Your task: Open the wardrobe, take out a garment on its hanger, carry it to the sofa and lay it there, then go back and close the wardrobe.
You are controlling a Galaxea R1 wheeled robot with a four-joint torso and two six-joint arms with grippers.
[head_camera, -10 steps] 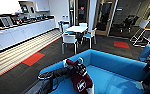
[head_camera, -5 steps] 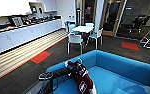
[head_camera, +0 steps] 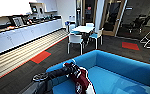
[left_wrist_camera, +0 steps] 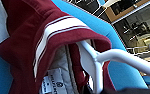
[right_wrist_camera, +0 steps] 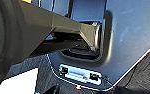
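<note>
Sofa (head_camera: 121, 67), bright blue, spreads across the lower head view, the robot drawn up at its rounded arm so the load can reach the seat; garment (head_camera: 81, 80), maroon with white trim, drapes from the left arm over the cushion, collar uppermost because it hangs from its hanger (left_wrist_camera: 108, 58); left gripper (head_camera: 73, 67) appears clenched on the hanger near the hook, though its fingers are hard to make out; the right gripper's state cannot be told.
</note>
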